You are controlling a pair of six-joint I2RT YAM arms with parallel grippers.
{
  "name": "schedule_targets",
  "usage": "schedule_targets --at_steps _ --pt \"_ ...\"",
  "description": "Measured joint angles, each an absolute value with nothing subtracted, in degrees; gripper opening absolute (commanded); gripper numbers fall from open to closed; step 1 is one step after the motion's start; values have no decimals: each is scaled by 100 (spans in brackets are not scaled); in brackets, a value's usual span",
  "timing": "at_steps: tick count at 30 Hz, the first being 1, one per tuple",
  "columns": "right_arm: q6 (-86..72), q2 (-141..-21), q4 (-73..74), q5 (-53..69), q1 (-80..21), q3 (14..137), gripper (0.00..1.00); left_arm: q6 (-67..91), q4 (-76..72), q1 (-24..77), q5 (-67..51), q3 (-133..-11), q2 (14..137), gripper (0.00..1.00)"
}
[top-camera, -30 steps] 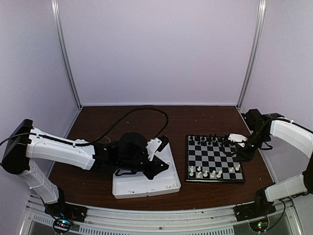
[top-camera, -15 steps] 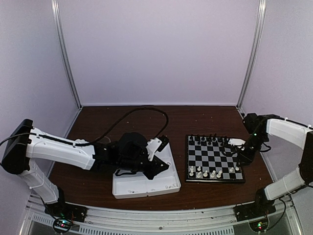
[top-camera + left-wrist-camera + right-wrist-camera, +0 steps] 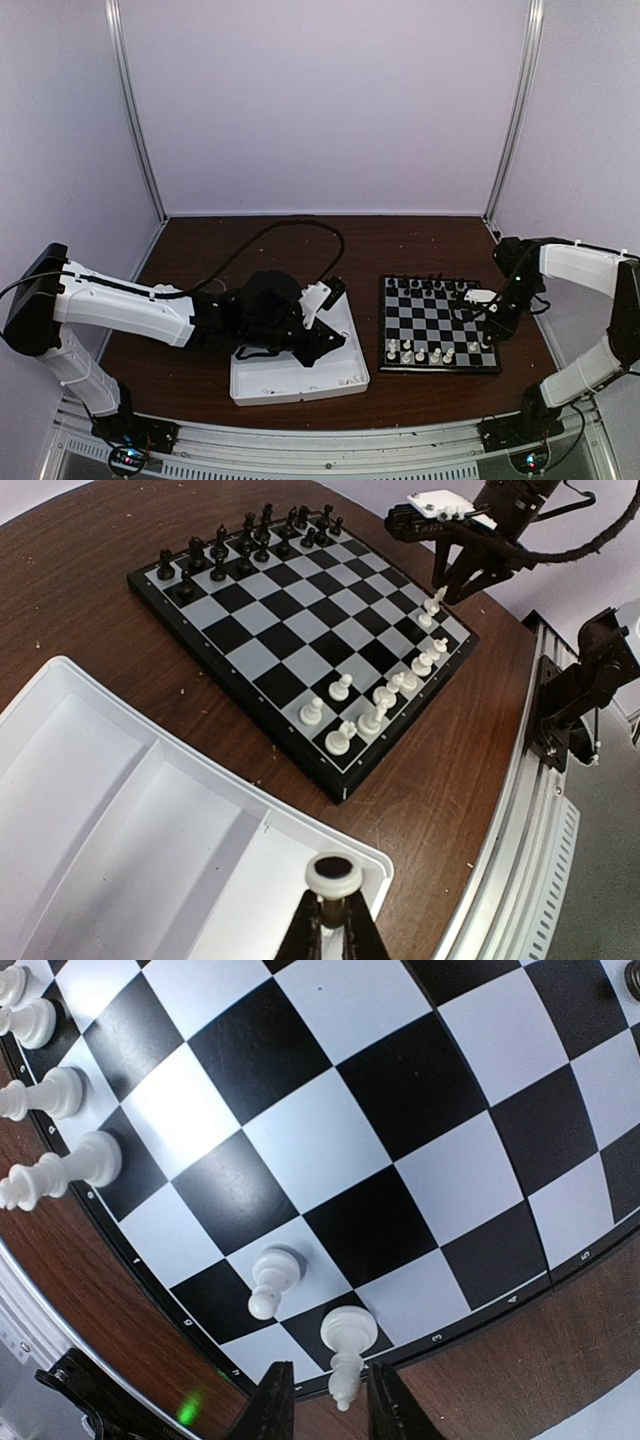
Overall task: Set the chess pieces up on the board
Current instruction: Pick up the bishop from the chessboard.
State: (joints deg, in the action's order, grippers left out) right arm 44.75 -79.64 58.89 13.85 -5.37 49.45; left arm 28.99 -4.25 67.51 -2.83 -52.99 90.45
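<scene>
The board (image 3: 440,371) lies right of centre, black chess pieces (image 3: 430,284) along its far rows and white chess pieces (image 3: 425,352) along its near rows. My right gripper (image 3: 488,325) hangs low over the board's near right corner. In the right wrist view its fingers (image 3: 278,1400) stand either side of a white piece (image 3: 346,1345) on an edge square, with a gap on each side; a white pawn (image 3: 270,1278) stands beside it. My left gripper (image 3: 333,925) is shut on a white piece (image 3: 333,878) above the tray's corner.
The white three-compartment tray (image 3: 290,382) lies left of the board, under the left arm, and a few small white pieces lie in its near compartment. A black cable (image 3: 290,228) loops over the table behind it. A metal rail (image 3: 520,860) runs along the near table edge.
My right gripper has come down and nearer over the board's right side, and its jaws have narrowed around the white piece. The left arm has not moved.
</scene>
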Motion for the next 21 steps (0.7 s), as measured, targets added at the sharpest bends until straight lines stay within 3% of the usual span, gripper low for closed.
schedule_targets --at_steps 10,21 --pt "4427 -8130 5714 1328 -532 4934 7 2899 -423 6751 -285 -5299 9045 2" --pt "4425 -7817 5824 1223 -526 4934 5 2899 -421 6751 -285 -5299 9045 2"
